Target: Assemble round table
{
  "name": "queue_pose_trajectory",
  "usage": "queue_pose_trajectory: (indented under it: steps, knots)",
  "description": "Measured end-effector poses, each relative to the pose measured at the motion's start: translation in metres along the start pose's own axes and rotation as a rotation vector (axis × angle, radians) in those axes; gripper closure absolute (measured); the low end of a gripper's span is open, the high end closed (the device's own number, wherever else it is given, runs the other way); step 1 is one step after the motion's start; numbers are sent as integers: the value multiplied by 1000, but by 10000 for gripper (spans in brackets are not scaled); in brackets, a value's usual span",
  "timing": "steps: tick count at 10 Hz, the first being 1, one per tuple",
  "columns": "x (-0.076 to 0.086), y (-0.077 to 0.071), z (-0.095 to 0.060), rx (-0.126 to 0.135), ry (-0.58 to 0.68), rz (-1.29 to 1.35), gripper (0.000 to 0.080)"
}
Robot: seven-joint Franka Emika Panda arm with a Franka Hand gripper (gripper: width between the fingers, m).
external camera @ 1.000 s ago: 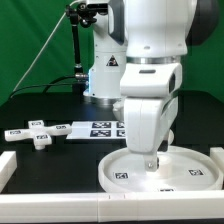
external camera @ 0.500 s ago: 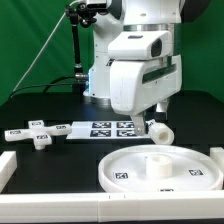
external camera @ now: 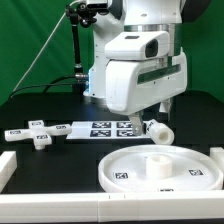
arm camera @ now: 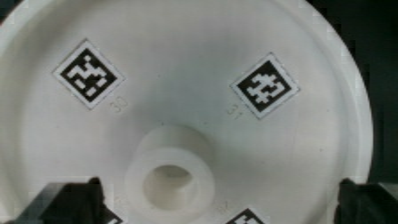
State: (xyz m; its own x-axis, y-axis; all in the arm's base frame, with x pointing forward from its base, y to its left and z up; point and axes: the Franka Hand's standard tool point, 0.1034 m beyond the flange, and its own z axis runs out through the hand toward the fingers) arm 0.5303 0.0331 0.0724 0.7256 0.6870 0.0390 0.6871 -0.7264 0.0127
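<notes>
The large rimmed round disc (external camera: 160, 170) lies flat at the front of the table, with a raised hub (external camera: 158, 160) at its middle. In the wrist view the disc (arm camera: 178, 60) fills the picture, tags up, and the hub (arm camera: 169, 180) has a hole in it. The thick short cylinder (external camera: 161, 129) lies behind the disc, beside the marker board. The small cross-shaped piece (external camera: 38, 136) rests at the exterior view's left. My gripper (external camera: 160, 108) hangs above the disc's far side, open and empty. In the wrist view the gripper (arm camera: 217, 205) shows dark fingertips (arm camera: 71, 203) wide apart.
The marker board (external camera: 105, 127) lies behind the disc. White border rails run along the front (external camera: 60, 203) and the exterior view's left (external camera: 5, 168). The robot's base (external camera: 100, 75) stands at the back.
A second ago my hand was down on the disc's hub. It has since lifted up and back, clear of the disc, and has hardly moved in the last half second.
</notes>
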Motion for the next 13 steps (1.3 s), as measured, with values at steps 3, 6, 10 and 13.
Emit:
queue_pose_trajectory:
  steps: [3,6,10,13]
  knots:
    - [-13,-28,8,8,13,377,150]
    - [-18,-47,16,30,24,627,150]
    - [-18,-50,20,58,20,805,150]
    - [-22,-53,21,79,-27,771,150]
